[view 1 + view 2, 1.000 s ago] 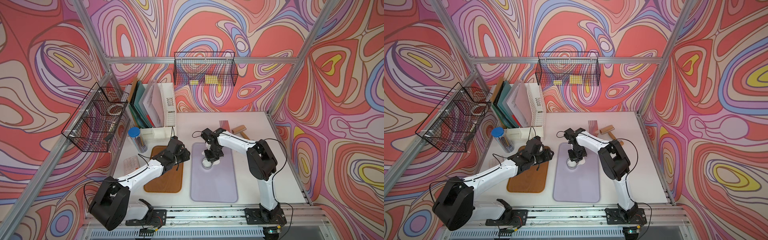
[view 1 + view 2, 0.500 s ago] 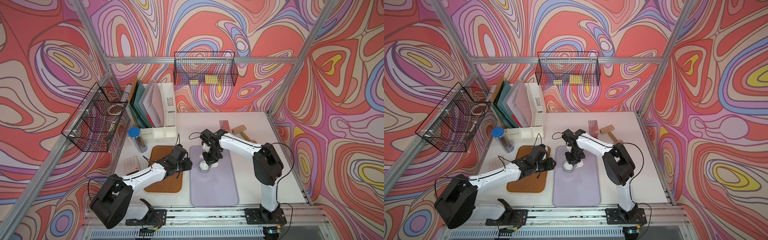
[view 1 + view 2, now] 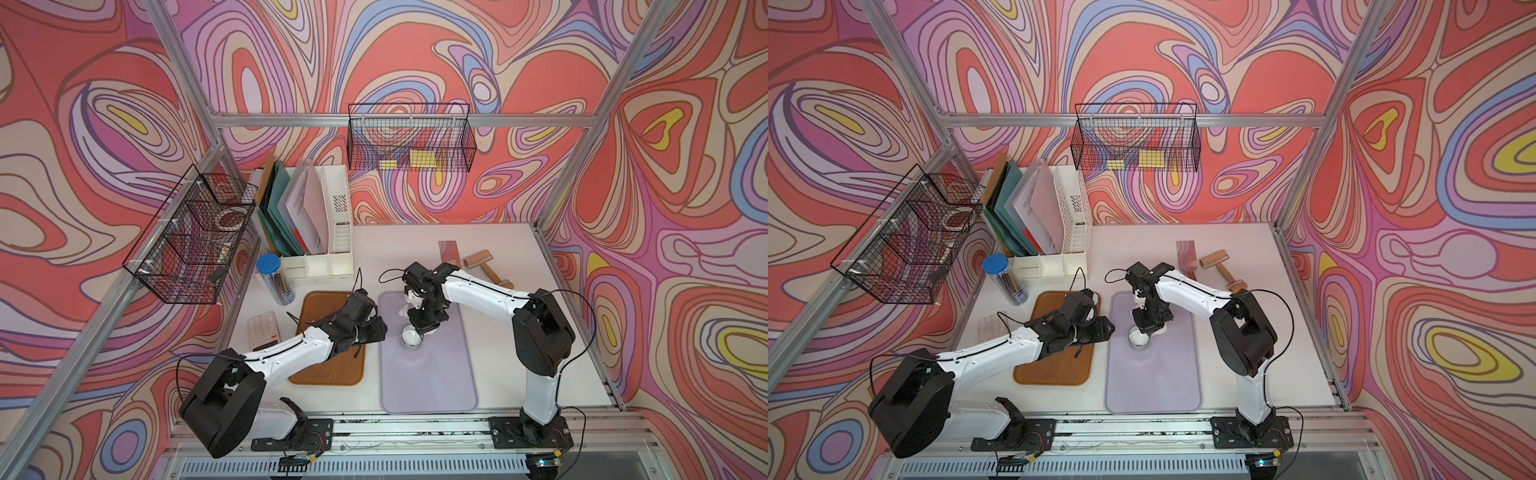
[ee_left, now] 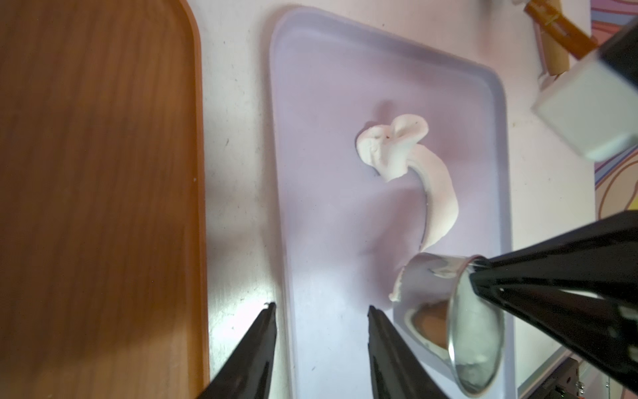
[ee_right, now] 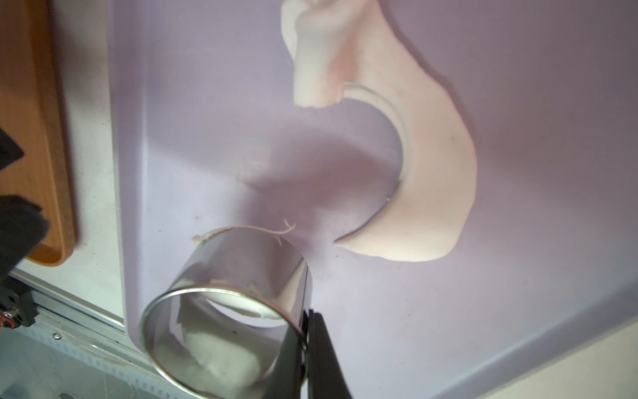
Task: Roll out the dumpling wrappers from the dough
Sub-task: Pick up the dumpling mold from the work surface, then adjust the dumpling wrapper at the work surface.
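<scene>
Beside the wooden tray [image 3: 328, 372], the left claw [image 4: 321, 311] is held partly open and empty astride the rim of the purple tray [image 4: 310, 138], probably so that the cut round can be taken. The steel cup [image 5: 241, 262] is pinched by its wall in the closed right claw [image 5: 305, 331], and a white round, seemingly the dumpling wrapper [image 3: 411, 336], is seen inside it. The dough [image 5: 438, 165], a curved scrap with a round bite cut out, is left lying on the purple tray just beyond the cup.

Left claw [image 4: 321, 307] has come down (jaws parted) and toward the front of the table.
</scene>
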You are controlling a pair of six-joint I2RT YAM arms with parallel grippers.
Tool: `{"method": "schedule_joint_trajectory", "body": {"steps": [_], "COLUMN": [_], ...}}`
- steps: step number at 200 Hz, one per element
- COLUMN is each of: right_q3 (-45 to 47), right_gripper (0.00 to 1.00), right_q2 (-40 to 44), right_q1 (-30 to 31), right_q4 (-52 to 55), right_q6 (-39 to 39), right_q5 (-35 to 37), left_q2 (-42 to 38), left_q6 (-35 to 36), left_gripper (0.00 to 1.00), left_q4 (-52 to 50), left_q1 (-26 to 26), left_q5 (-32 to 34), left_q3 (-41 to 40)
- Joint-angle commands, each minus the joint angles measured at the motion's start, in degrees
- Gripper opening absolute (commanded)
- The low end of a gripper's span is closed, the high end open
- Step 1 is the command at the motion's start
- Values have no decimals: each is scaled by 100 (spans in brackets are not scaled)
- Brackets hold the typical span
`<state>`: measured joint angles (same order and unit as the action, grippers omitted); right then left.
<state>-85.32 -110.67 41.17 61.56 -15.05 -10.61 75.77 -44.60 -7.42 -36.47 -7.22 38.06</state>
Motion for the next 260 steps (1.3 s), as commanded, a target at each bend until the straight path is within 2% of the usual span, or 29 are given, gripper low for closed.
{"method": "schedule_joint_trajectory", "body": {"steps": [1, 19, 34, 48, 61, 73, 88, 95, 103, 110, 117, 129, 141, 154, 188, 207, 225, 238, 260], "right_q3": [198, 292, 651, 964, 1160, 1393, 1709, 1842, 1688, 1625, 1815, 1996, 2012, 2094, 2576, 2495, 2524, 2405, 2467], "right_gripper": [3, 3, 3, 4, 3, 3, 3, 4, 3, 3, 3, 1, 2, 2, 2, 2, 2, 2, 3], "right_q2": [94, 221, 519, 758, 743, 830, 1069, 1136, 973, 750, 804, 881, 857, 859, 882, 732, 658, 633, 702], "right_q1": [128, 128, 128, 77, -171, -315, -403, -420, -429, -539, -614, -627, -747, -722, -1072, -1102, -1097, -1102, -1120], "right_q4": [-618, -726, -1271, -1646, -1872, -2147, -2593, -2702, -2280, -2135, -2527, -2635, -2560, -2552, -3048, -2712, -2744, -2402, -2514], "right_q6": [108, 126, 282, 160, 191, 6, -15, -108, -56, 105, 40, -166, 67, -5, 29, 81, -18, -90, -353], "right_q5": [-17, 94, -826, -692, -1553, -1658, -2198, -1871, -1309, -1857, -2430, -1762, -2516, -2172, -2967, -2325, -2433, -1817, -2115], "left_q2": [-229, -337, -385, -405, -443, -506, -622, -697, -751, -788, -795, -791, -797, -828, -772, -751, -689, -628, -568], "left_q6": [16, 20, 28, 72, 79, 83, 107, 109, 109, 105, 109, 151, 177, 197, 232, 241, 295, 344, 365], "left_gripper": [51, 56, 60, 64, 67, 69, 71, 72, 73, 74, 74, 74, 75, 75, 75, 76, 77, 77, 78], "left_q4": [-104, -65, -62, -92, -114, -166, -249, -262, -245, -234, -240, -283, -321, -287, -265, -208, -222, -268, -149], "left_q1": [-27, -27, -27, -27, -27, -27, -27, -27, -27, -19, -18, -18, -19, -18, -20, -20, -26, -20, -27], "left_q5": [100, 72, 109, 123, 158, 235, 328, 373, 402, 426, 419, 382, 349, 329, 221, 108, 49, -34, -268], "left_q3": [-108, -165, -201, -210, -225, -239, -267, -294, -340, -365, -376, -351, -331, -362, -355, -364, -346, -306, -360]}}
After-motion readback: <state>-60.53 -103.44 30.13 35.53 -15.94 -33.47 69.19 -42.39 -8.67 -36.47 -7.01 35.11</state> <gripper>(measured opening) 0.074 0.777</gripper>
